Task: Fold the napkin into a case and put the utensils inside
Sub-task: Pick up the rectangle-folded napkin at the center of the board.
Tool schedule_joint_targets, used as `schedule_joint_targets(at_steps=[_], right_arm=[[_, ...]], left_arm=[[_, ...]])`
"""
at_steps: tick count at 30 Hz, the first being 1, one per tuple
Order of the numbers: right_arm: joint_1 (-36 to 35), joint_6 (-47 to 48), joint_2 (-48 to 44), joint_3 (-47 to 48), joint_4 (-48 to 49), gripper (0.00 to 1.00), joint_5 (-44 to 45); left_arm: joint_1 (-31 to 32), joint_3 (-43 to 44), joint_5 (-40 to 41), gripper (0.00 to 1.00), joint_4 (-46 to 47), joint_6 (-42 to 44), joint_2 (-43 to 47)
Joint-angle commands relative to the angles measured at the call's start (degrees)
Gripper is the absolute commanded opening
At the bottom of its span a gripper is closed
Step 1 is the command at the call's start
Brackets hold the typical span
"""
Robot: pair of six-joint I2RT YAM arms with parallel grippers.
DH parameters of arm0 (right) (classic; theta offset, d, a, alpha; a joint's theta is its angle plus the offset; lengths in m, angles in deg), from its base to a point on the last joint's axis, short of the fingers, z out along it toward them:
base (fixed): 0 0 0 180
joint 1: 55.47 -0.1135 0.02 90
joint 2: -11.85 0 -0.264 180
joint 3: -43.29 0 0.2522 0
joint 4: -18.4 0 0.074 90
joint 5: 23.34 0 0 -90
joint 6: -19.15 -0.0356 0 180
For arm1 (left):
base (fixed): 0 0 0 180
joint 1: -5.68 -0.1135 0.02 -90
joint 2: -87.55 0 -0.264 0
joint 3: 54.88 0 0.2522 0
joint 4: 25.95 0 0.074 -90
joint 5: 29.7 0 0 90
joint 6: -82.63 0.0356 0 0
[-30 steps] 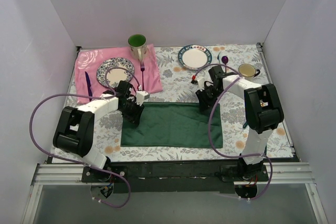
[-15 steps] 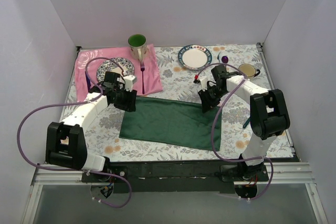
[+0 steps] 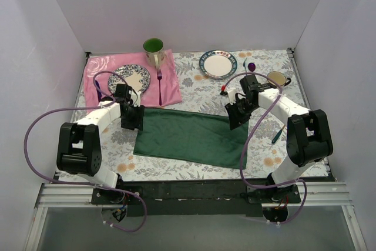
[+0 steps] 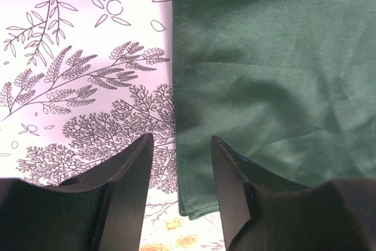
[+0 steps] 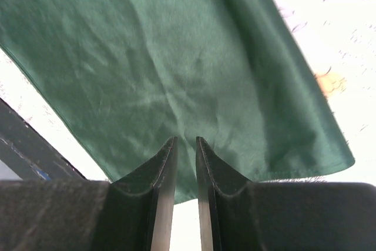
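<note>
The dark green napkin [image 3: 191, 136] lies folded into a long flat strip on the flowered tablecloth [image 3: 194, 83]. My left gripper [image 3: 133, 119] is down at its far-left corner and open. In the left wrist view the napkin [image 4: 264, 74] has its corner edge lying loose between the spread jaws of my left gripper [image 4: 181, 139]. My right gripper [image 3: 237, 116] is at the far-right corner. My right gripper [image 5: 185, 139] is nearly shut but empty, above the napkin [image 5: 153, 57]. Of the utensils, one slim dark green handle [image 3: 276, 136] shows beside the right arm.
A pink cloth [image 3: 170, 89] at the back left carries a patterned plate [image 3: 124, 76], a pink fork [image 3: 159, 80] and a green mug [image 3: 154, 49]. A white plate [image 3: 217, 63], a purple spoon [image 3: 251, 67] and a cream mug [image 3: 277, 79] stand at the back right.
My left gripper carried the napkin's left corner away from the bases, let it go and now stands open over it. My right gripper rose off the napkin and shifted slightly right.
</note>
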State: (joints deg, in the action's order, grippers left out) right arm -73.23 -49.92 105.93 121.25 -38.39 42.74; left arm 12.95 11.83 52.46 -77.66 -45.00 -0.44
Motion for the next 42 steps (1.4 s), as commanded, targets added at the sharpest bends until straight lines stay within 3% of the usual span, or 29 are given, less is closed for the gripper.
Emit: schedule_joint_targets(at_steps=[1, 22, 27, 31, 42], right_arm=[[0.18, -0.71, -1.97, -0.75, -1.62, 0.27, 1.24], [4.22, -4.4, 1.19, 2.07, -8.83, 0.26, 6.7], [7.99, -6.51, 1.37, 1.19, -9.45, 0.29, 5.21], [11.43, -7.48, 0.75, -0.66, -8.74, 0.31, 3.71], [13.01, -7.92, 1.63, -2.86, -8.3, 0.39, 6.78]], left_arm=[[-0.24, -0.48, 0.45, 0.42, 1.65, -0.08, -0.87], [3.72, -4.08, 2.39, 0.33, 6.58, 2.2, -4.47], [3.81, -3.82, 1.08, 0.19, 6.05, 3.0, -5.62], [3.81, -3.38, 0.1, 0.0, 5.35, 3.26, -6.32], [4.25, 0.84, -4.99, 0.0, 1.57, 2.65, 1.05]])
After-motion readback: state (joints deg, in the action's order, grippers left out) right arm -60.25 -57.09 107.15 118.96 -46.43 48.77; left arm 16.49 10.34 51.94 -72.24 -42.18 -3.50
